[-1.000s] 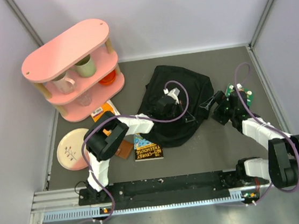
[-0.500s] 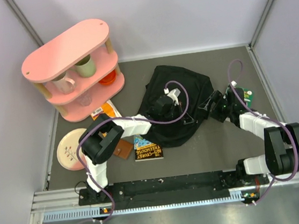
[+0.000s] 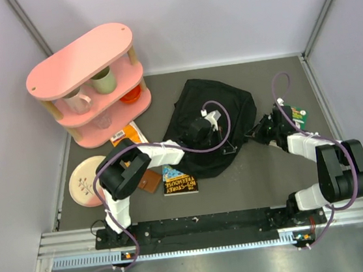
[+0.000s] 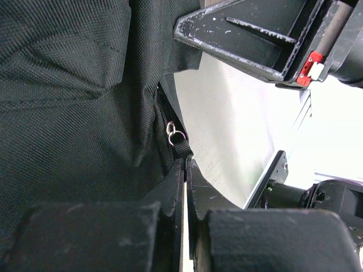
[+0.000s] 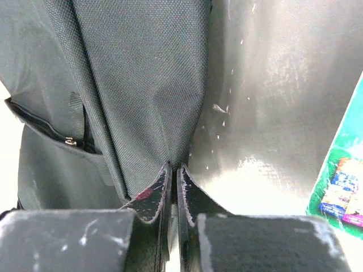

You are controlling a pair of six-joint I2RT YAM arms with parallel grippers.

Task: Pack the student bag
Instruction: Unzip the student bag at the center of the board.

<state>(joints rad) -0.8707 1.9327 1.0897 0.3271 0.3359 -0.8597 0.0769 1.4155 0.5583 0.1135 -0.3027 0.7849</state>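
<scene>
Left claw (image 4: 186,165) was clenched on the zip pull (image 4: 179,146), and right claw (image 5: 173,170) pinched the student bag (image 3: 230,104) by its edge, mid-worktop (image 3: 272,185). Looked like the opening step. Next they'd probably pull apart to unzip it.

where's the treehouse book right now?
Top view, left of centre: the Treehouse book lies flat at the student bag's near-left edge, just right of a small brown item.

The student bag (image 3: 231,107), a large black woven-fabric backpack, lies slumped and crumpled on the grey table (image 3: 253,187), near its middle. A zip (image 4: 165,113) with a small metal ring shows on its side
</scene>
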